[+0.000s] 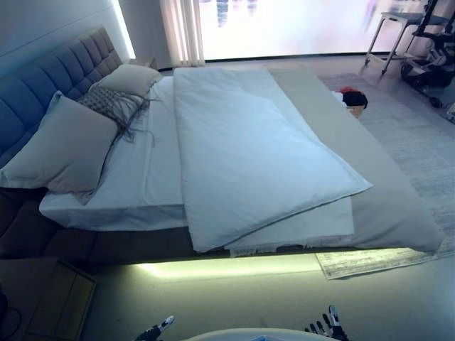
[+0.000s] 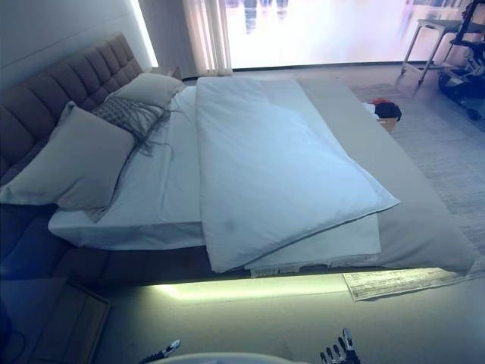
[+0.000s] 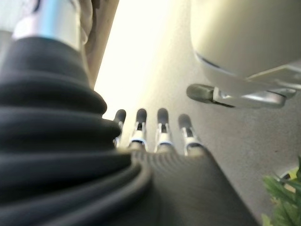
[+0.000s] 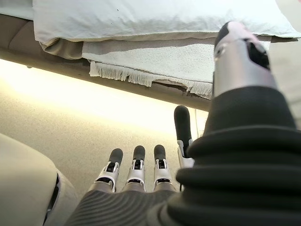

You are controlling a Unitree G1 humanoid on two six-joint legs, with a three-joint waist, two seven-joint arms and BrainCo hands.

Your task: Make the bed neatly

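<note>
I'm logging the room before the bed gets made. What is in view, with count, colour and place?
Duvet: one, white, lying askew over the middle of the bed, near corner past the edge.
Fringed blanket: one, white, under the duvet at the near edge.
Bed cover: one, grey-beige, on the foot side of the bed.
Plain pillows: two, grey-beige, against the headboard.
Patterned cushion: one, grey with fringe, between the pillows.
Headboard: one, grey, tufted, at the left.
Rug: one, pale grey, on the floor beyond the bed's foot.
Dark and red item: one, in a box by the bed's foot; unclear what it is.
Left hand: fingers straight, empty, high over the floor.
Right hand: fingers straight, empty, in front of the bed edge.
</note>
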